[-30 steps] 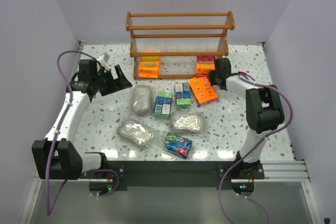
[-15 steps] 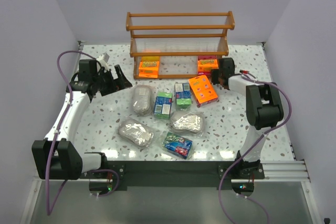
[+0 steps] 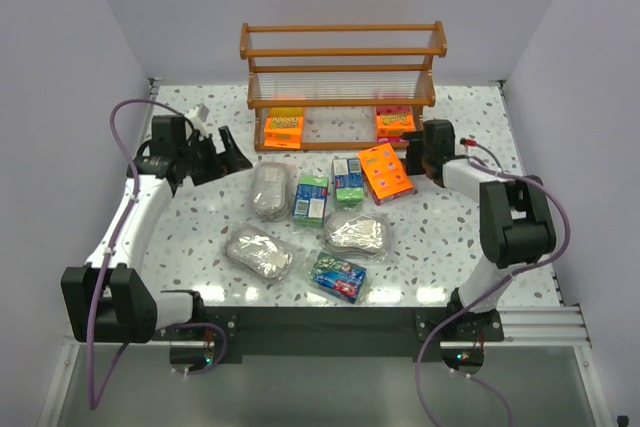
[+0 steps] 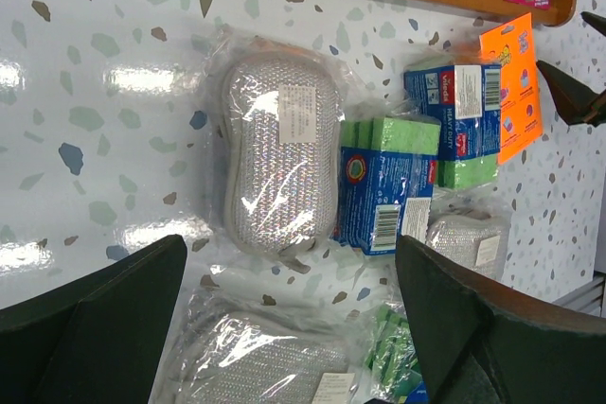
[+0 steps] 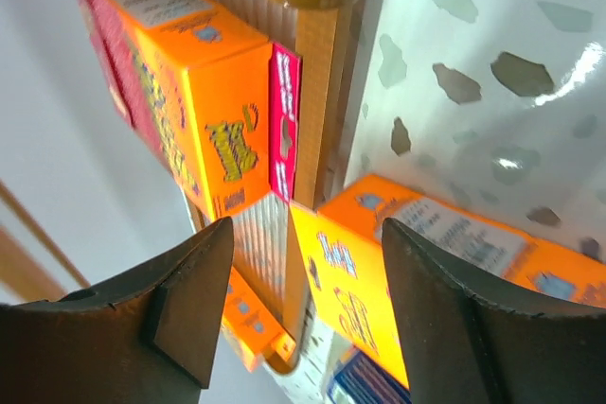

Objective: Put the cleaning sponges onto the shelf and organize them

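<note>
Just ahead of the right gripper (image 5: 308,234), whose jaws stand well apart with nothing between them, an orange-and-pink pack (image 5: 204,92) sits on the bottom tier of the shelf (image 3: 340,52), close against the end post. Below those fingers, on the table (image 3: 200,237), lies the flat orange pack (image 3: 386,171), close by the rack's foot; I cannot tell if it touches it. A third orange pack (image 3: 284,127) stands at the far end of the same tier, well away from this gripper.

Over at the left gripper (image 4: 289,243), the jaws are spread wide and empty. Directly beneath it lies a silvery oval pack (image 4: 279,163), and just beyond that a boxy green-and-blue pack (image 4: 383,191) sits against a second boxy pack (image 4: 459,111).

All of these look light. The flat orange pack seems a fairly stiff card sleeve lying low, so the hold should be across its short width, fingers down beside the long edges. The silvery ovals are likely soft under slick film, so they are best gripped across the waist, where the wrap may slip. The boxy ones should give a little; squeeze their broad labelled faces.
</note>
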